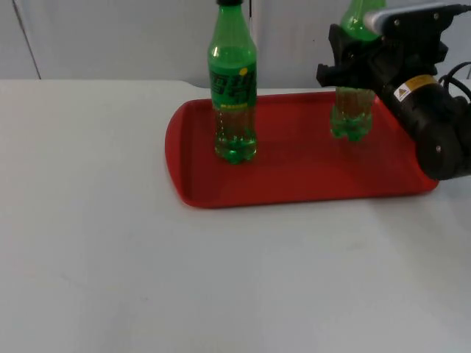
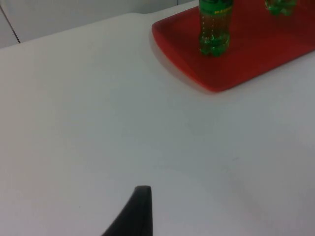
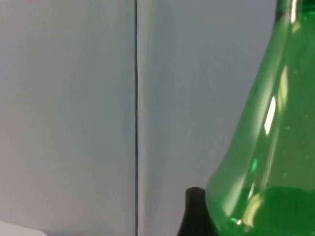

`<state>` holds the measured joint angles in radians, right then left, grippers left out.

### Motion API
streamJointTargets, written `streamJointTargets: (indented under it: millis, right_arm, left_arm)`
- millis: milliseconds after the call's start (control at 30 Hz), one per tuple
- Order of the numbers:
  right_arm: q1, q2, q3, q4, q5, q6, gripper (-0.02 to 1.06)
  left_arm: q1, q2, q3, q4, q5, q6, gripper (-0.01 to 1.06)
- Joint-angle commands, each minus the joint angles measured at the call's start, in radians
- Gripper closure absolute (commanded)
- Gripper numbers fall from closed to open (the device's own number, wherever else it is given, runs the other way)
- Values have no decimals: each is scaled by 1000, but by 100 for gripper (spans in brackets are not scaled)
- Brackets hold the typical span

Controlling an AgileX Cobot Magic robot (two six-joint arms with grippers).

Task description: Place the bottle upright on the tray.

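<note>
A red tray (image 1: 294, 173) lies at the back of the table, right of centre. One green bottle (image 1: 234, 88) with a green label stands upright on the tray's left half, also seen from the left wrist (image 2: 214, 29). A second green bottle (image 1: 352, 118) stands upright on the tray's right half, its base (image 2: 279, 6) on or just above the red surface. My right gripper (image 1: 349, 70) is shut on this bottle's middle. The bottle's shoulder (image 3: 266, 162) lies close against a black fingertip (image 3: 194, 211). My left gripper (image 2: 135, 214) waits over the bare table, away from the tray (image 2: 256, 54).
The grey partition wall (image 1: 110, 37) rises right behind the tray. White table top (image 1: 147, 257) stretches to the left of the tray and in front of it. The right arm's black body (image 1: 434, 125) hangs over the tray's right end.
</note>
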<state>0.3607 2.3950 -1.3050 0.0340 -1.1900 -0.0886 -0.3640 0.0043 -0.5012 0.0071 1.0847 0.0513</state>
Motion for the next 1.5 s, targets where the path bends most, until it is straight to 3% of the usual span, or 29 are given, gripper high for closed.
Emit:
streamJointTargets:
  millis: [0, 633, 767, 800, 967, 1000, 1067, 1167, 1467]
  right_arm:
    - [-4, 7, -11, -13, -31, -2, 105]
    - [-4, 43, -10, -6, -31, -39, 104]
    - [-4, 43, -10, -13, -31, -39, 78]
    - [-4, 43, -10, -13, -31, -39, 78]
    - [-2, 43, -10, -2, -31, -27, 30]
    - [-2, 43, -10, -2, -31, -27, 30]
    - [-2, 43, -10, -2, -31, -27, 17]
    - [-2, 43, -10, -2, -31, -16, 11]
    - [-2, 43, -10, -6, -31, -16, 11]
  left_arm:
    - [4, -4, 5, 5, -9, -5, 0]
    - [4, -4, 5, 5, -9, -5, 0]
    - [4, -4, 5, 5, -9, -5, 0]
    - [4, -4, 5, 5, -9, -5, 0]
    - [4, -4, 5, 5, -9, -5, 0]
    - [4, -4, 5, 5, -9, -5, 0]
    - [4, -4, 5, 5, -9, -5, 0]
    - [4, -4, 5, 5, -9, -5, 0]
    - [4, -4, 5, 5, -9, -5, 0]
